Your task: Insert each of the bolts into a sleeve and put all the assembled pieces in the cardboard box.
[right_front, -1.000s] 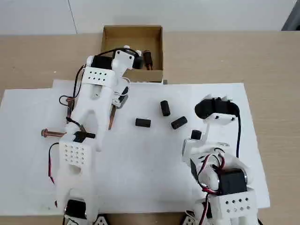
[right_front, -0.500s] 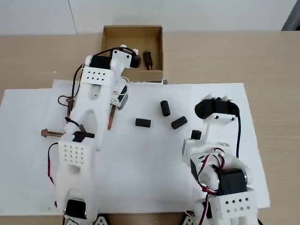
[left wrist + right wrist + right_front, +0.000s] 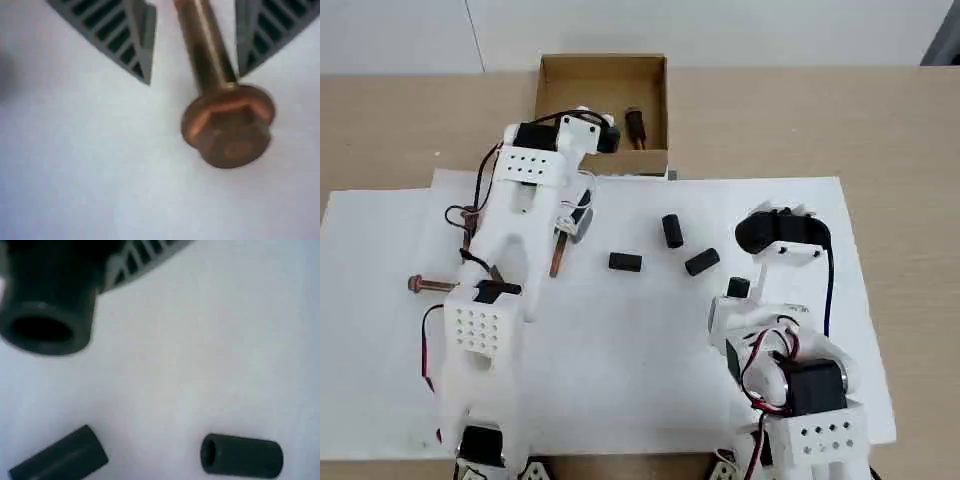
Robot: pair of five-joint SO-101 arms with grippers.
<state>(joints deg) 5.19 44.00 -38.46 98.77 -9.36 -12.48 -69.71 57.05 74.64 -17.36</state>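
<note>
Your copper bolt (image 3: pixel 215 100) lies on the white paper (image 3: pixel 75 175) in the gap between the spread left fingers (image 3: pixel 125 35), its shank running close beside one of them and its flanged head just past their tips; in the high view it sits beneath that arm, short of the cardboard box (image 3: pixel 603 60). Your right fingers (image 3: pixel 135 260) pinch a black sleeve (image 3: pixel 42 307) whose bore opens towards the wrist camera, with two loose sleeves (image 3: pixel 241 456) lying on the paper nearby. A second bolt (image 3: pixel 430 285) rests well apart near the paper's left edge in the high view, and the paper covers much of the desk (image 3: pixel 900 150).
</note>
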